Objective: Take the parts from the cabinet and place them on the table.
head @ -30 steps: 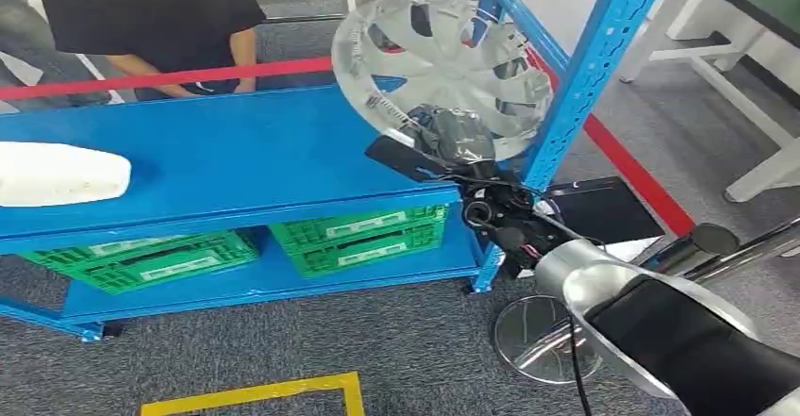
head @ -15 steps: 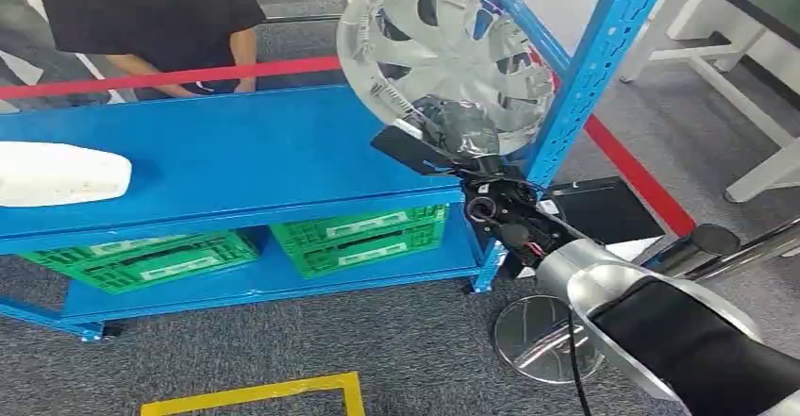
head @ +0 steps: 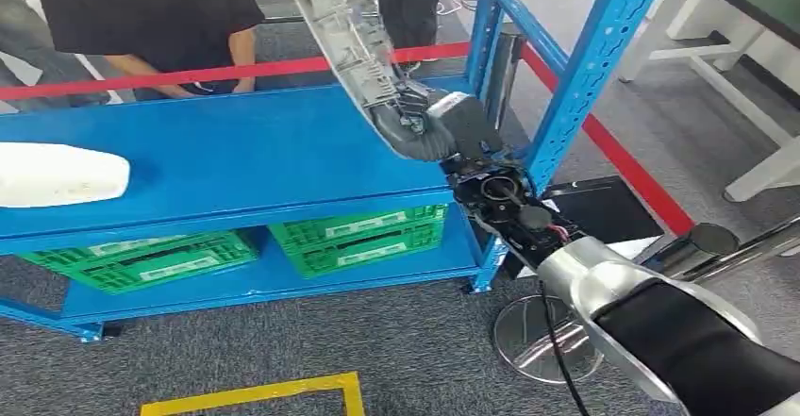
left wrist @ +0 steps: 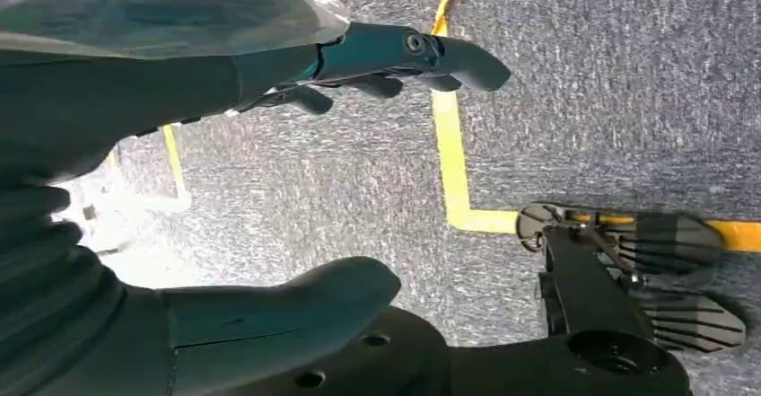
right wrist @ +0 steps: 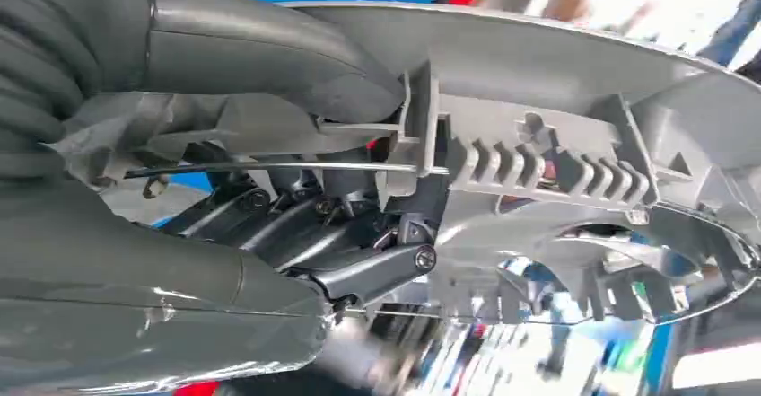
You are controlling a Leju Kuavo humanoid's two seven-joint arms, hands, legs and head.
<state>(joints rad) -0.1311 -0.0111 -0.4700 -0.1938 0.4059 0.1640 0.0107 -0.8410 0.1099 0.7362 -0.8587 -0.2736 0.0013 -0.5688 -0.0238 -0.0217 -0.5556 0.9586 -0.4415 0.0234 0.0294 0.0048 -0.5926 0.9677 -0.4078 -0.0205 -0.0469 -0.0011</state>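
Hubcap (head: 341, 34), gripped at its rim by the right robot hand (head: 429, 125), has tipped edge-on above the blue shelf's (head: 236, 157) right end, lifted clear for carrying; left robot hand (left wrist: 269, 189) hangs open.

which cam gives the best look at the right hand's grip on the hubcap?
Right wrist view: the thumb and dark fingers clamp the hubcap rim close up. Head view shows the right hand holding the hubcap edge-on, above the blue shelf. Left wrist view faces the carpet.
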